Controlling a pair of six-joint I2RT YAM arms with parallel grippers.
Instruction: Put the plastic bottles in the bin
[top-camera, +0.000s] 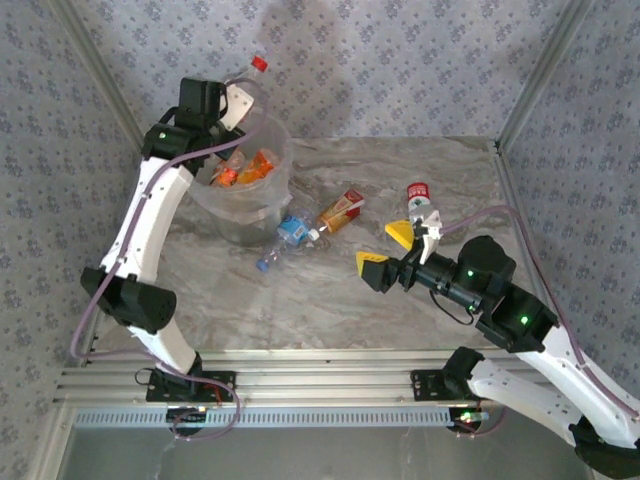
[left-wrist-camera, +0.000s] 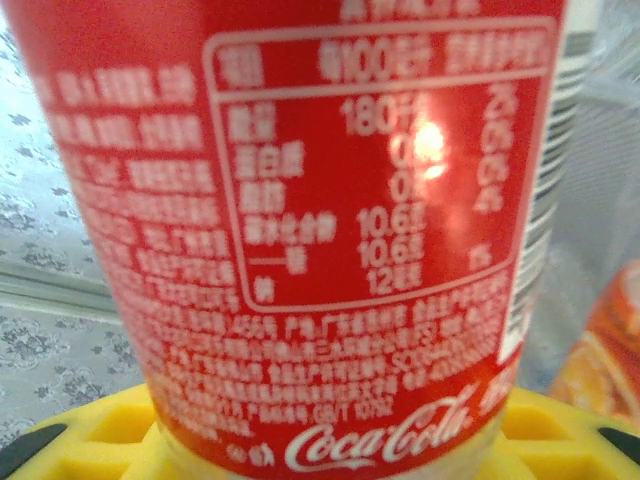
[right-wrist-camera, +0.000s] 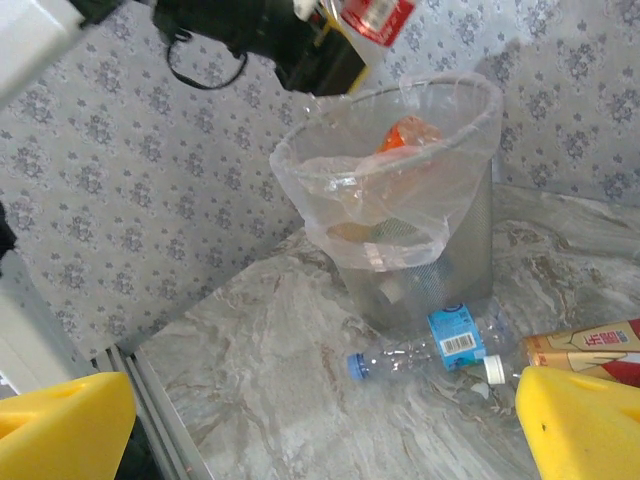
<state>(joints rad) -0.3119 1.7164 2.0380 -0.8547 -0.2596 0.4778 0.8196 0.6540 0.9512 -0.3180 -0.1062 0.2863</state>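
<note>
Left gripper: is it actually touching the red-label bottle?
Touching. The left wrist view shows the yellow fingers of the left gripper pressed against both sides of the red-label bottle, with no gap.

The bin (top-camera: 232, 218), a round translucent bucket with a clear liner over its rim, stands upright with orange bottles (top-camera: 258, 165) inside. A red-labelled Coca-Cola bottle (left-wrist-camera: 350, 250) is held aloft over the bin's far rim. Just in front of the bin, a crushed clear bottle (top-camera: 290, 235) with a blue label lies on its side. Beside it, farther from the bin, lies a red-and-yellow-labelled bottle (top-camera: 341, 211). A red-labelled bottle (top-camera: 418, 192) sits well to the bin's right.
</note>
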